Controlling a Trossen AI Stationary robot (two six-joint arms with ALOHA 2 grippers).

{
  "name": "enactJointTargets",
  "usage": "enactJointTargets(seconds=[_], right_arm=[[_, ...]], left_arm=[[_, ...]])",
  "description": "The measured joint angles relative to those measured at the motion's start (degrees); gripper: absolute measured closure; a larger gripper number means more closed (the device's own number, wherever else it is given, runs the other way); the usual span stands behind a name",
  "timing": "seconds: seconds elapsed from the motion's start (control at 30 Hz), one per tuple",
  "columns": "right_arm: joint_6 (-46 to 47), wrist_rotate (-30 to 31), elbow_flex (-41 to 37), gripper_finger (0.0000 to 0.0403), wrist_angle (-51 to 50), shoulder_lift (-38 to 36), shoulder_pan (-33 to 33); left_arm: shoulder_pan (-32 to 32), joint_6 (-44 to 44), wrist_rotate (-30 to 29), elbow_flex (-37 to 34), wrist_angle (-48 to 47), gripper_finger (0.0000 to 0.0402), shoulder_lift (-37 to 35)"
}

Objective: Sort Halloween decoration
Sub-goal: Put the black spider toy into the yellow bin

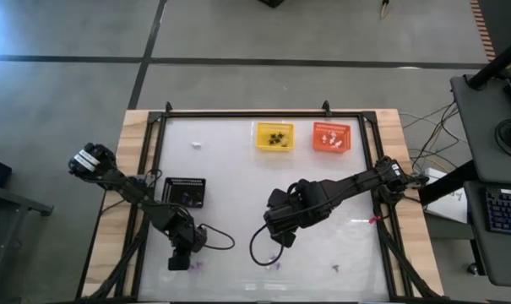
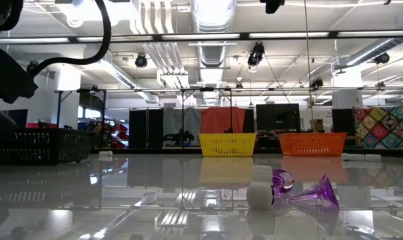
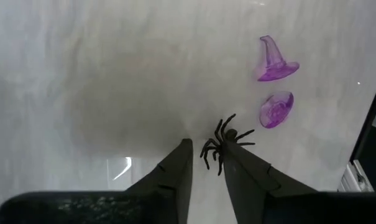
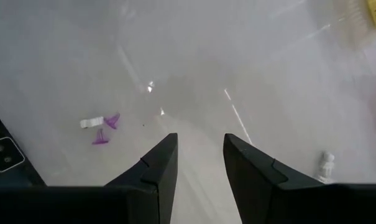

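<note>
- Left claw (image 3: 206,158) is closing low over the desk (image 3: 82,74); its fingertip is hiding part of a black spider (image 3: 225,142)
- Right claw (image 4: 200,149) is hanging spread, gripping nothing

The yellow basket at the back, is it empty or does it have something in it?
Not empty. The high view shows several small black trinkets lying inside the yellow basket.

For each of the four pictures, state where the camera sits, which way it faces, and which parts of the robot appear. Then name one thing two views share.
High view: above the table, facing straight down; both arms, left gripper, right gripper.
Low view: table height, facing level across to the yellow basket; a dark arm part overhead.
Left wrist view: faces the table; own fingers around a black spider.
Right wrist view: faces the table; own fingers.
Shared: the yellow basket, high and low views.
</note>
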Motion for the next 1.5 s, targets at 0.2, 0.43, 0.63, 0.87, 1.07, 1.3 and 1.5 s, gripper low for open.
enactJointTargets(seconds=[0.2, 0.43, 0.63, 0.87, 1.07, 1.3, 1.5], right_arm=[[0.0, 0.4, 0.0, 0.0280, 0.0, 0.0, 0.0], [-0.1, 1.1, 0.0, 0.0280, 0.0, 0.0, 0.0], [-0.1, 1.4, 0.0, 0.0280, 0.0, 0.0, 0.0], [-0.7, 1.5, 0.0, 0.0280, 0.0, 0.0, 0.0], [-2.2, 2.5, 0.0, 0.0280, 0.0, 0.0, 0.0], [-2.4, 3.1, 0.0, 0.0280, -0.5, -0.1, 0.0], [0.9, 8.4, 0.0, 0.0280, -0.9, -1.3, 0.0]], left_arm=[[-0.1, 1.7, 2.1, -0.2, 1.2, 0.0393, 0.3], [-0.1, 3.9, 3.3, -0.2, 1.4, 0.0400, 0.2], [-0.1, 4.6, 4.9, -0.3, 0.8, 0.0401, -1.5], [0.3, 2.1, 6.6, -0.4, 0.7, 0.0401, -6.6], [0.8, 0.1, 5.0, -0.4, 0.8, 0.0401, -11.5], [7.2, 1.9, 1.7, -0.3, 0.8, 0.0401, -15.8], [17.1, 8.5, -0.7, -0.2, 0.9, 0.0401, -18.9]])
